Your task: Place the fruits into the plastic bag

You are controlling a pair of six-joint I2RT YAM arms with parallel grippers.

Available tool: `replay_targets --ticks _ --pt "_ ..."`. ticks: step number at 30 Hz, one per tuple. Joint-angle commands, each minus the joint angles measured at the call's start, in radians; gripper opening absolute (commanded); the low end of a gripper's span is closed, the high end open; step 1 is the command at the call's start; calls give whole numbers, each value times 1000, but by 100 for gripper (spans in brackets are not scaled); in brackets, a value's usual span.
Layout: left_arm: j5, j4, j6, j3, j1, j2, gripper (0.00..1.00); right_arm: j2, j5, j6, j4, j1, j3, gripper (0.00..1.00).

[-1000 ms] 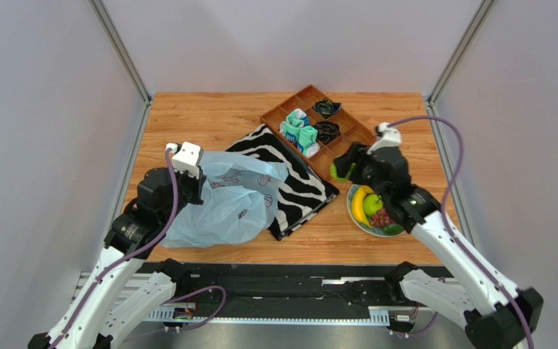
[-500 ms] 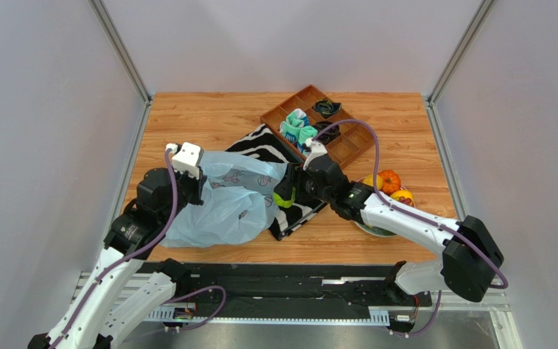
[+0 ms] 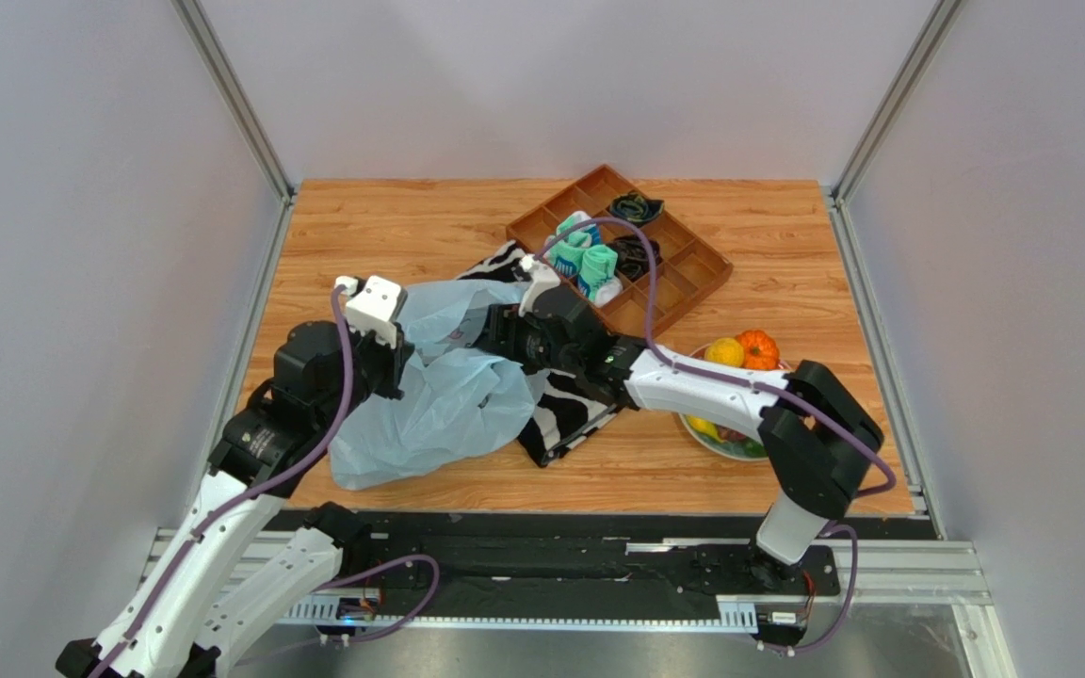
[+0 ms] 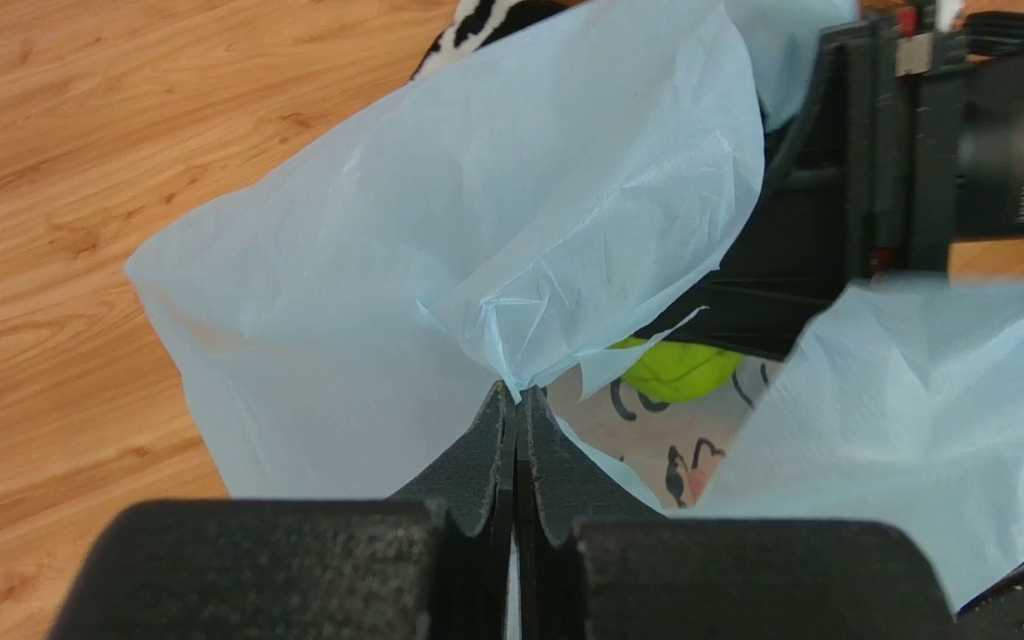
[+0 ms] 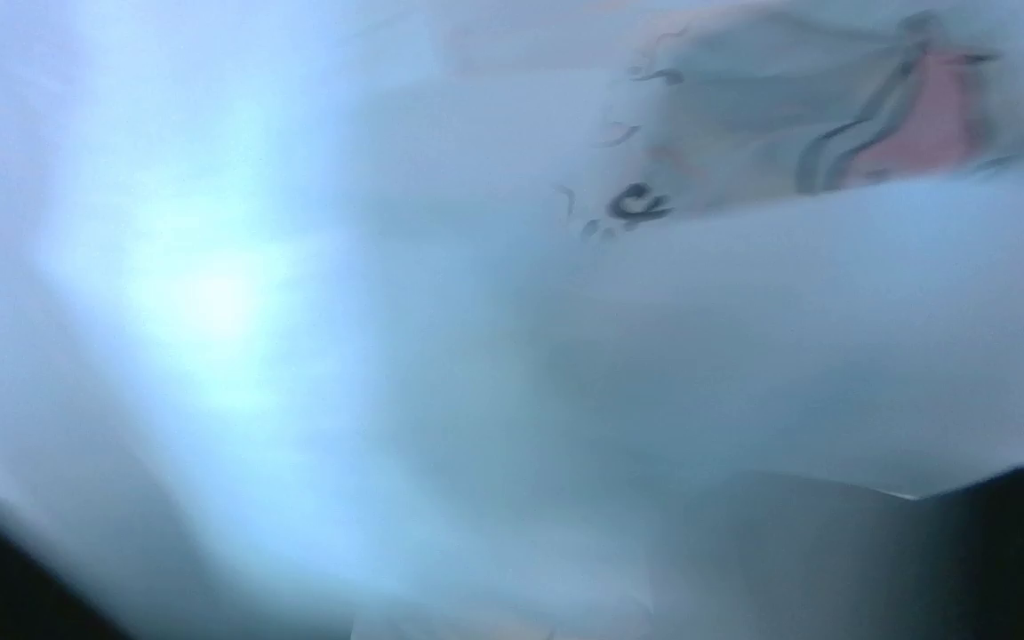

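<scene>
The light-blue plastic bag [image 3: 435,403] lies left of centre, its mouth lifted. My left gripper [image 3: 396,365] is shut on the bag's edge [image 4: 518,380] and holds it up. My right gripper [image 3: 495,336] reaches into the bag's mouth. The left wrist view shows the green apple [image 4: 671,370] at its black fingertips inside the bag. The right wrist view shows blurred bag film [image 5: 344,334]; its fingers are dark at the bottom corners. Other fruits stay on the plate [image 3: 711,441]: a yellow lemon [image 3: 722,352], an orange round fruit [image 3: 756,349], and a bit of banana [image 3: 704,424].
The zebra-striped cloth [image 3: 570,410] lies under and beside the bag. A wooden divided tray [image 3: 676,276] with teal-and-white rolled socks [image 3: 584,259] sits at the back right. Grey walls close in both sides.
My right arm swung left from the plate with the green apple and pushed into the bag's mouth. My left gripper shifted the bag's edge slightly to the right.
</scene>
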Motion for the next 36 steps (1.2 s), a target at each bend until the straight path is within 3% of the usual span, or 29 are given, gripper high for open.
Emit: replay_targets --ticks 1,10,15,18,21,27,36 --pt "19 31 18 6 -1 14 0 98 -67 -26 66 57 129 44" --pt "-6 17 12 11 -1 39 0 311 -160 -32 15 100 247 45" --pt "-15 13 6 14 -1 48 0 340 -186 -43 16 102 264 48" --pt "-15 10 3 14 -1 56 0 339 -189 -56 18 104 264 55" --pt "-15 8 1 17 -1 59 0 343 -208 -70 21 104 270 76" --pt "-18 7 -1 17 -1 64 0 331 -223 -76 21 104 266 91" --pt "-76 -15 -4 22 -1 73 0 205 -136 -99 29 91 181 87"
